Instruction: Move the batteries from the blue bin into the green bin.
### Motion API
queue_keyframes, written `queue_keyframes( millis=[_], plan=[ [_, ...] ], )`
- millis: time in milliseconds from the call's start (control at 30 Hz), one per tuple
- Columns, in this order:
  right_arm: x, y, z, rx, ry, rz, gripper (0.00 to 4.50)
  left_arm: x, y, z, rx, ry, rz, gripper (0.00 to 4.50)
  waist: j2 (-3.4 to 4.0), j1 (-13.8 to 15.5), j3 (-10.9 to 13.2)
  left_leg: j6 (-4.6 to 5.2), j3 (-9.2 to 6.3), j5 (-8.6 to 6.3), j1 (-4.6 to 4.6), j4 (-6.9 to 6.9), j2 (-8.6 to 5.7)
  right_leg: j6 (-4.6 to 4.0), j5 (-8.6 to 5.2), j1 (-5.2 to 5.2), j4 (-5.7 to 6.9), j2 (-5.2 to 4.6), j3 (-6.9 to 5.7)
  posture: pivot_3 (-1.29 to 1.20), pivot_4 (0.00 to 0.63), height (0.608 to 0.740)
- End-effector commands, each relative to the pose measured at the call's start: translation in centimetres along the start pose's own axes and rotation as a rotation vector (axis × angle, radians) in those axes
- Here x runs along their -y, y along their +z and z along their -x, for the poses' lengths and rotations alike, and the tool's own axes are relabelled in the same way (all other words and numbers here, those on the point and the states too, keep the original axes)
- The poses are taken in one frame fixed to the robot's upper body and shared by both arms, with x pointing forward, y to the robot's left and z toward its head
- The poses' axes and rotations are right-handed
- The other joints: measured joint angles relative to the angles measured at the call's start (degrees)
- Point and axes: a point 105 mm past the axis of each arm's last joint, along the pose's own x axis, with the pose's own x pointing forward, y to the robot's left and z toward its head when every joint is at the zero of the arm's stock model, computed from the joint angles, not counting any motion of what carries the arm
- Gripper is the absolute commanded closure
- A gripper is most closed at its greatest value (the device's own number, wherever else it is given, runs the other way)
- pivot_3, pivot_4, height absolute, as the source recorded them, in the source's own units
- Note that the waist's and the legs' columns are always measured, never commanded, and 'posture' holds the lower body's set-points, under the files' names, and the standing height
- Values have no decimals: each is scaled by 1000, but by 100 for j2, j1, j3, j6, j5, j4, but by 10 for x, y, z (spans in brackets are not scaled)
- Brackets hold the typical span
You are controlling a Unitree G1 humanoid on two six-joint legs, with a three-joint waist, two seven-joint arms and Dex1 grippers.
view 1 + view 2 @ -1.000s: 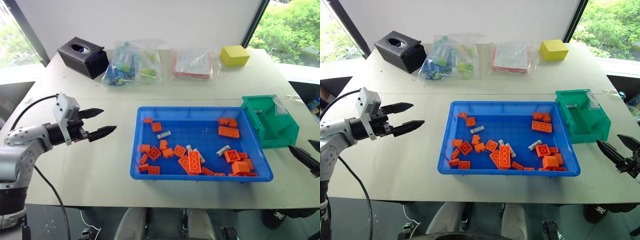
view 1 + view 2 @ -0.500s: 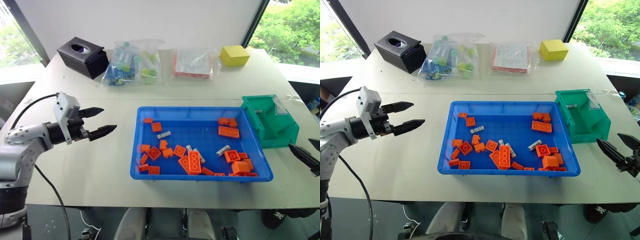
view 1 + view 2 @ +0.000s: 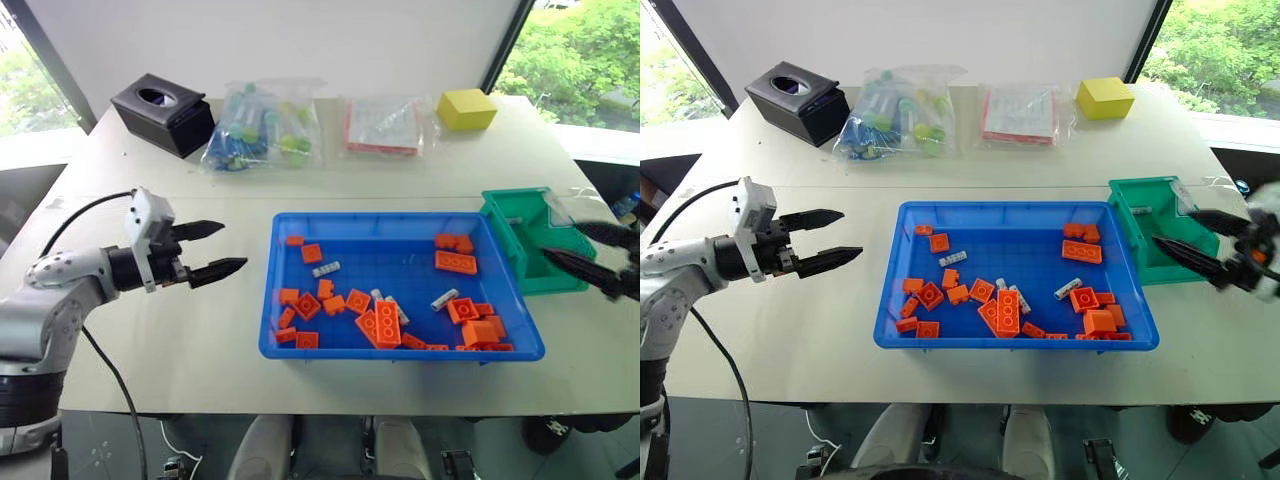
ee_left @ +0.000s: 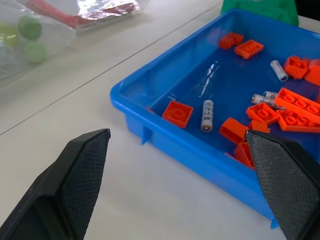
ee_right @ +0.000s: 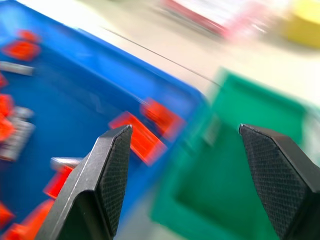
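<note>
My right gripper point(image 3: 1188, 238) hung spread over the green bin point(image 3: 1145, 210), pointing nine o'clock; left gripper point(image 3: 222, 250) spread, aimed three o'clock; one battery point(image 3: 326, 269) lay eight-to-two.

I note a bright blue shallow plastic bin point(image 3: 283, 340), orange toy bricks point(image 3: 388, 323), silvery-grey cylindrical batteries point(image 3: 326, 269), a deep green plastic bin point(image 3: 533, 278), an off-white bench point(image 3: 200, 350), and a yellow block point(image 3: 467, 109).

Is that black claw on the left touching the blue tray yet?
Apart. In the left eye view, bare table shows between the left gripper, jaws open, and the blue bin.
</note>
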Motion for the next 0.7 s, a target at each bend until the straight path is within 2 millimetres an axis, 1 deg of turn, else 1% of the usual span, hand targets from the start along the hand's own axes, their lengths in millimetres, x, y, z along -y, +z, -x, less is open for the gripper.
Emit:
queue_keyframes(
  millis=[33, 100, 167, 233, 367, 467, 600, 700],
  plan=[
    [-26, 13, -36, -8, 233, 52, 991, 8, 10, 0, 0, -57, -40, 0, -4, 5, 2, 2, -1, 1, -1, 0, 6, -1, 0, -2, -1, 6, -1, 0, 150, 692],
    [-44, 15, -63, -33, 398, 98, 991, 14, 10, -1, -11, -93, -48, 0, -10, 3, 4, 3, -1, 2, -23, 0, 6, -14, 13, -21, 0, 7, -1, 0, 150, 692],
    [-55, 14, -87, -52, 504, 120, 991, 19, 11, -1, -21, -123, -58, 0, -15, -14, 6, 3, 1, 5, -72, 3, 2, -6, 28, -70, 4, 9, 0, 0, 150, 692],
    [-63, 13, -108, -63, 575, 138, 991, 23, 13, -1, -24, -136, -64, 0, -26, -38, 15, -3, 2, 10, -88, 5, -5, 12, 39, -88, 7, 6, 2, 0, 150, 692],
    [-75, 0, -153, -110, 661, 190, 991, 27, 16, 0, -22, -133, -80, 0, -36, -110, 21, -20, 1, 21, -96, 5, -16, 21, 45, -91, 7, -1, 2, 0, 150, 692],
    [-81, -6, -176, -118, 696, 189, 991, 31, 18, 1, -16, -128, -85, 0, -39, -141, 22, -47, 0, 37, -98, 6, -20, 25, 48, -90, 7, -3, 2, 0, 150, 692],
    [-87, -15, -196, -132, 735, 238, 991, 37, 18, 1, -14, -129, -87, 0, -39, -181, 23, -63, -4, 47, -92, 6, -19, 23, 55, -91, 13, 4, 3, 0, 150, 692],
    [-91, -13, -213, -109, 729, 268, 991, 39, 19, 0, -12, -126, -90, 0, -39, -215, 23, -72, -8, 51, -86, 5, -15, 12, 61, -90, 18, 14, 3, 0, 150, 692]
  ],
)
